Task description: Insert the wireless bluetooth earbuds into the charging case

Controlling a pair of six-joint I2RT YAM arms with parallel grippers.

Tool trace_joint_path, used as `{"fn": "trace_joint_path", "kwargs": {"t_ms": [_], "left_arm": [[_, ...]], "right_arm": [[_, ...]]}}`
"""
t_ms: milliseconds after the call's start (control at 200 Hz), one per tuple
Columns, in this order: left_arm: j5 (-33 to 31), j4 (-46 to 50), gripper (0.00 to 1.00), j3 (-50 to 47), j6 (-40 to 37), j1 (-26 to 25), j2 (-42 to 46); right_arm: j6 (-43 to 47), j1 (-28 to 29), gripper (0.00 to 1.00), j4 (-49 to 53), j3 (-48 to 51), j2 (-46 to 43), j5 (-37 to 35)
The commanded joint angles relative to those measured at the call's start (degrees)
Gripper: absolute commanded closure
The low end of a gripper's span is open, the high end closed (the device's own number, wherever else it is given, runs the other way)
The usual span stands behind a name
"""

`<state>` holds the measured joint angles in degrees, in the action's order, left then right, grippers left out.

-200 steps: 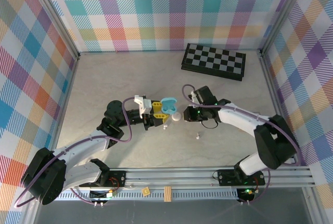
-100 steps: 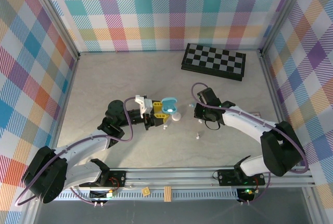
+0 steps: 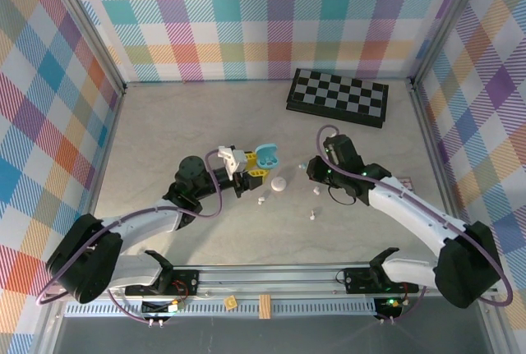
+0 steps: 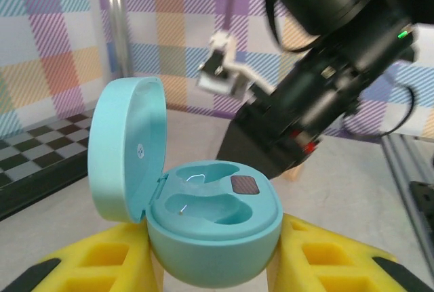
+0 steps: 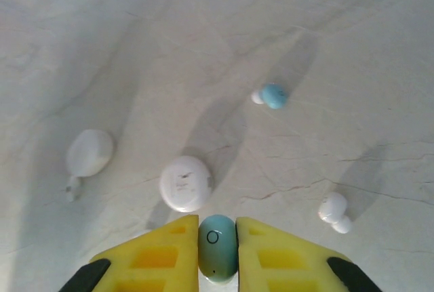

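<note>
Blue earbud [image 5: 217, 246] — between right fingers [image 5: 157, 253]

Arm links: white shells are set between black joint housings on the left arm [image 3: 140, 227] and the right arm [image 3: 411, 206].
Cables: a purple cable [image 3: 321, 131] is looped along each arm.
Fingers: yellow moulded blocks with hollow pockets and black outer corners are fitted to the left pincer [image 4: 213, 265] and the right pincer [image 5: 217, 251].
Lights: a green lamp [image 4: 405, 34] is lit on the right arm's black wrist housing.
Bases: black mounts are bolted to a silver rail [image 3: 288, 276].
</note>
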<state>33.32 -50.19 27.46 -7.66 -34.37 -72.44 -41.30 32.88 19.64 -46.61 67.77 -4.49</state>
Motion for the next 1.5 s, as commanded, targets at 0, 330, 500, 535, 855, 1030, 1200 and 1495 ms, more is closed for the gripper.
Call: {"fn": "trace_joint_path", "kwargs": {"t_ms": [0, 330, 500, 535, 855, 1030, 1200, 1495], "left_arm": [[-3.4, -4.5, 0.63, 3.06, -2.88, 0.27, -2.1], [-3.96, -8.42, 0.63, 6.35, -4.28, -0.32, -10.19], [-4.03, -12.23, 0.63, 7.08, -3.14, -0.69, -13.63], [-4.34, -13.33, 0.63, 7.06, -2.68, -0.7, -14.24], [-4.66, -16.45, 0.64, 7.41, -1.41, -0.7, -16.72], [-4.66, -16.1, 0.64, 7.69, -1.48, -0.7, -17.27], [-4.82, -15.91, 0.64, 7.86, -1.63, -0.7, -17.29], [-5.59, -16.23, 0.64, 7.95, -1.48, -0.7, -17.04]], "right_arm": [[0.35, 0.25, 0.82, 0.14, -3.49, -2.84, 4.73], [0.89, 0.28, 0.81, -1.92, -10.77, -2.89, 14.0], [1.37, 1.04, 0.81, -1.6, -15.21, 0.19, 13.81], [1.65, 1.24, 0.8, -1.53, -16.08, 0.85, 13.82], [4.16, 4.19, 0.8, -1.34, -22.32, 7.51, 12.93], [5.6, 5.17, 0.8, -0.74, -24.77, 10.39, 12.93], [6.27, 5.86, 0.8, -0.39, -26.09, 12.0, 12.75], [6.52, 6.49, 0.8, 0.3, -25.55, 12.82, 12.14]]}}
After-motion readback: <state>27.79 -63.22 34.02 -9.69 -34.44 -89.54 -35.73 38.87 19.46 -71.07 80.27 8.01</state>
